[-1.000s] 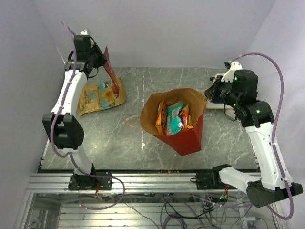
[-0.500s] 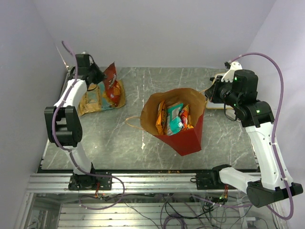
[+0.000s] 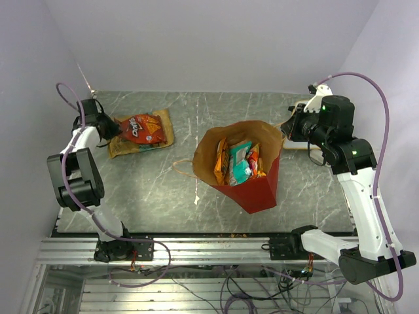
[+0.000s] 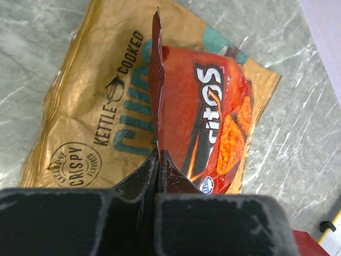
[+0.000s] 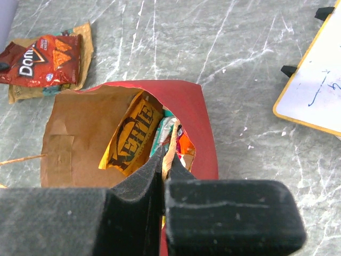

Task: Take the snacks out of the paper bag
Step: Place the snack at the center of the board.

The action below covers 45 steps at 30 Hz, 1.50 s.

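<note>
The left gripper [image 4: 159,160] is pressed together on the top seam of the red Doritos packet [image 4: 210,122], well to the left of the paper bag [image 3: 252,193]. The packet lies on the flat orange kettle-chip bag [image 4: 85,112], its long axis running from the pincer toward the paper bag, with the pinched seam standing up on edge. Letting go looks like the next step. Nothing crowds the fingers on the paper-bag side, though the arm sits close to the table [image 3: 196,118] edge and wall on the side away from it.

The right gripper [image 5: 162,168] is clamped on the paper bag's right handle, holding the mouth open. Several packets [image 3: 239,162] stand upright inside, long axes pointing out of the mouth — a yellow-orange Kettle packet [image 5: 130,140] on the left side. Bare table lies left of the paper bag, so the left arm probably has the freer path back to the mouth. A white board [image 5: 314,85] lies just right of the paper bag.
</note>
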{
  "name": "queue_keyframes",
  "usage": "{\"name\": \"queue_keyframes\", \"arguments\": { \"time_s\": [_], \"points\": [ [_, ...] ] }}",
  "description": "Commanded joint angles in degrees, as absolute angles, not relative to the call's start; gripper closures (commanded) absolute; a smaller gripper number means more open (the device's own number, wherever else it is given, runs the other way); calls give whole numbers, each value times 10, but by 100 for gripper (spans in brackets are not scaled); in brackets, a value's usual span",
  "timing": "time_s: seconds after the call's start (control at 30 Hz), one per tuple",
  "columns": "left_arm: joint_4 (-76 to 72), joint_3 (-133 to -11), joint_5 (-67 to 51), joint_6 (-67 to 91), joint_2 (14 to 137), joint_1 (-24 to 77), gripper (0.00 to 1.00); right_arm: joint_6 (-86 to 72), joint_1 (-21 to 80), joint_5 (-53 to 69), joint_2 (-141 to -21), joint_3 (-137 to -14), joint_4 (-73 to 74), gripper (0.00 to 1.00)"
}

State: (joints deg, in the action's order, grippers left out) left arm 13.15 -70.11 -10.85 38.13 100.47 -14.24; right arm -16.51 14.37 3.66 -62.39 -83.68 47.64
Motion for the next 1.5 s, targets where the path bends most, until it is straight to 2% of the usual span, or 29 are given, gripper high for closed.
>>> {"name": "queue_keyframes", "arguments": {
  "time_s": [0.0,0.17,0.4,0.57,0.73,0.83,0.97,1.1,1.27,1.47],
  "points": [
    [98,-674,-126,367,990,-152,93,-164,146,41,-620,-848,458,100],
    [61,-641,-137,374,1003,-152,93,-167,146,43,-620,-849,458,100],
    [94,-670,-105,322,1013,-156,91,-169,146,48,-621,-849,458,100],
    [119,-675,-87,296,1004,-175,65,-169,146,52,-621,-850,456,100],
    [176,-673,-5,272,947,-180,38,-168,146,53,-621,-850,457,100],
    [195,-654,5,272,894,-180,28,-170,147,56,-616,-843,454,100],
    [222,-610,-53,322,812,-172,26,-164,146,70,-617,-835,452,100],
    [238,-586,-116,371,711,-116,25,-140,146,112,-618,-837,443,100],
    [291,-652,-109,405,662,12,25,-137,146,199,-633,-832,427,100],
    [327,-741,-40,436,661,207,29,-189,146,225,-629,-788,391,100]
  ]
}}
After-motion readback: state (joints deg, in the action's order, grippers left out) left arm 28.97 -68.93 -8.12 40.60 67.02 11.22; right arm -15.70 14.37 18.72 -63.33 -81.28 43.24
